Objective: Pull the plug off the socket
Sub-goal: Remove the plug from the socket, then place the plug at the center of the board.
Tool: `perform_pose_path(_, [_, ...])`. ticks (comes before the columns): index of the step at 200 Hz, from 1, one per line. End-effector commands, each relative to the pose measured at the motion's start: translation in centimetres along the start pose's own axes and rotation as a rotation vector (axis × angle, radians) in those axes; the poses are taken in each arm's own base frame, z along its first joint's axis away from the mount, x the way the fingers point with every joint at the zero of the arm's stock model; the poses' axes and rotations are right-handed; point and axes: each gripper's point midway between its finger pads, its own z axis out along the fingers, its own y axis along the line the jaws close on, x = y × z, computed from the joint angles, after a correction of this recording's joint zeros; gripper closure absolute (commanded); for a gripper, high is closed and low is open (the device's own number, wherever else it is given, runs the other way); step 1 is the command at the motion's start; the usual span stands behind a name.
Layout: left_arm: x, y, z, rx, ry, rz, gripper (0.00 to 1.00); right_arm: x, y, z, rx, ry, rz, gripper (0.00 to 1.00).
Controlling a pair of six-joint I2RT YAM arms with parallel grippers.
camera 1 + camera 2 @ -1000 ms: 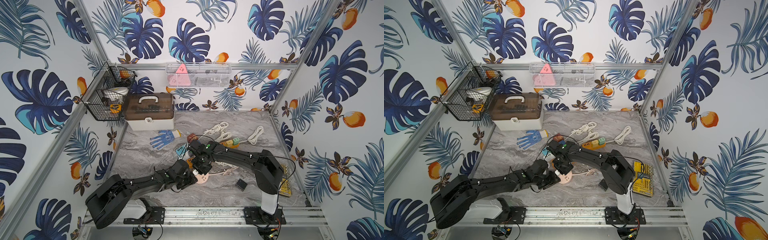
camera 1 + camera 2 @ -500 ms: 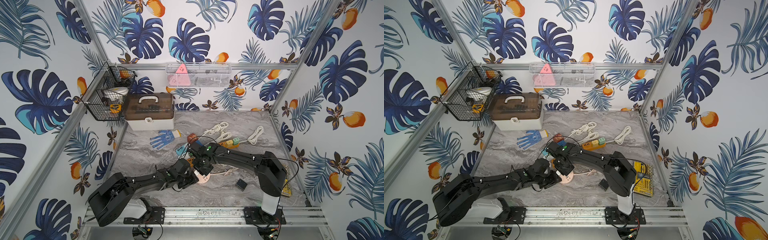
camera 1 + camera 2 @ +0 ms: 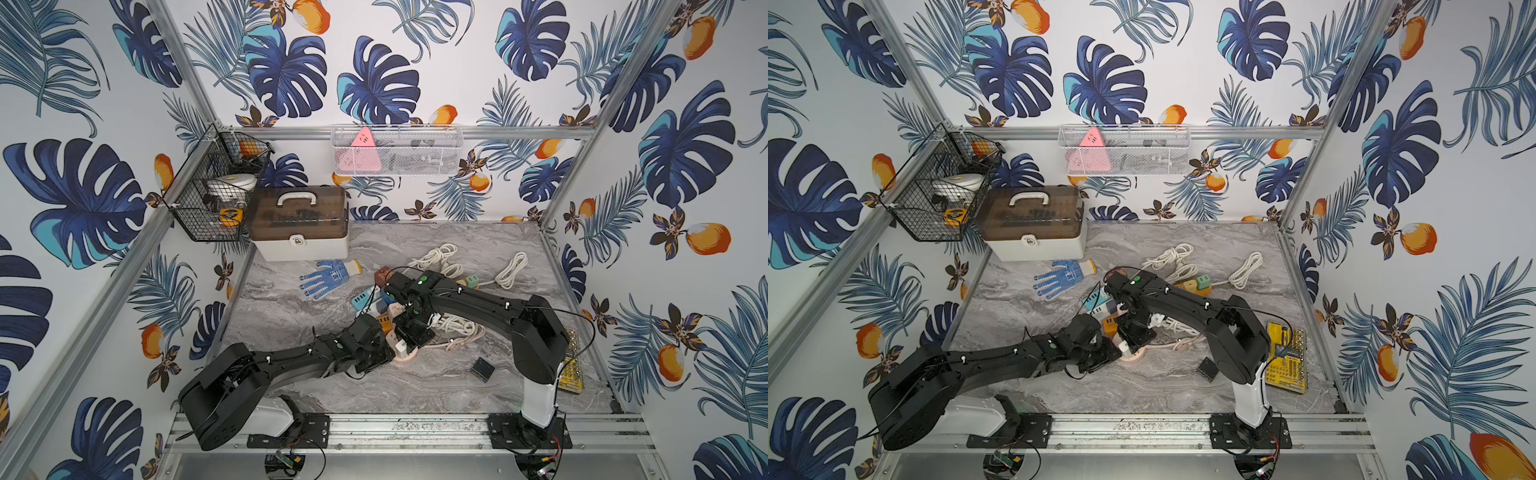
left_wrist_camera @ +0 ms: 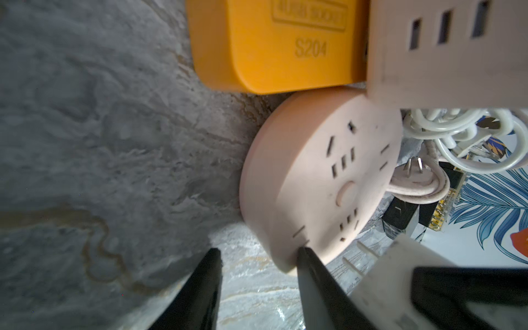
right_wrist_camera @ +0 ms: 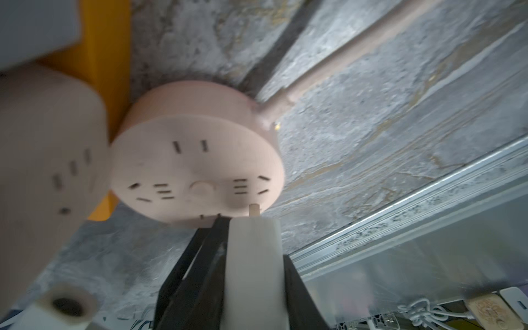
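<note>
We're right over the round pink socket (image 4: 314, 177), which lies flat on the marble tabletop (image 4: 114, 143) with an orange power strip (image 4: 271, 48) butted against its rim. The right gripper (image 5: 251, 237) is clamped tight on the white plug (image 5: 251, 274). Look at the prongs (image 4: 361, 250) in the left wrist view: bare, out in the air just beside the socket's edge, not sunk in any slot. The left gripper (image 4: 257, 257) sits low at the socket's side, jaws partly apart with nothing between them but table. One fingertip (image 4: 304, 254) touches the socket's rim, as if bracing it. So we'd call the pull as good as done, since plug and socket look separated. From the right wrist, though, one prong tip sits very close to the socket face. What's left, by our reckoning, is carrying the plug well clear of the socket and letting go.
</note>
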Motion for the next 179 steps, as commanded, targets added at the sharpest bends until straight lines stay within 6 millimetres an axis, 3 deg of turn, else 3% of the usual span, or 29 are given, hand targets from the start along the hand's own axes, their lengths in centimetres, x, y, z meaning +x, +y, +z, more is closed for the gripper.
perform_pose_path(1, [0.1,3.0,-0.4,-0.134,-0.013,-0.006,0.50,-0.7,0.7,-2.7,-0.129,-0.072,-0.078,1.00])
perform_pose_path(34, [0.2,2.6,-0.6,-0.120,-0.007,-0.004,0.50,-1.3,0.1,-6.8,-0.243,-0.135,-0.206,1.00])
perform_pose_path(68, [0.0,1.7,-0.8,-0.102,-0.006,0.009,0.49,-2.7,-3.4,-7.3,-0.253,-0.141,-0.393,1.00])
perform_pose_path(83, [-0.1,1.3,-1.1,-0.094,-0.007,0.016,0.48,-3.5,-5.7,-7.0,-0.280,-0.097,-0.442,1.00])
perform_pose_path(126, [-0.1,0.3,-1.4,-0.070,0.000,0.023,0.42,-4.2,-13.4,-2.8,-0.237,0.086,-0.514,1.00])
perform_pose_path(143, [-0.2,0.0,-1.6,-0.062,0.001,0.024,0.41,-4.1,-14.9,-1.4,-0.253,0.123,-0.530,1.00])
perform_pose_path(179, [-0.3,-0.8,-2.5,-0.038,-0.007,0.034,0.40,-5.4,-15.2,0.3,-0.357,0.132,-0.490,1.00])
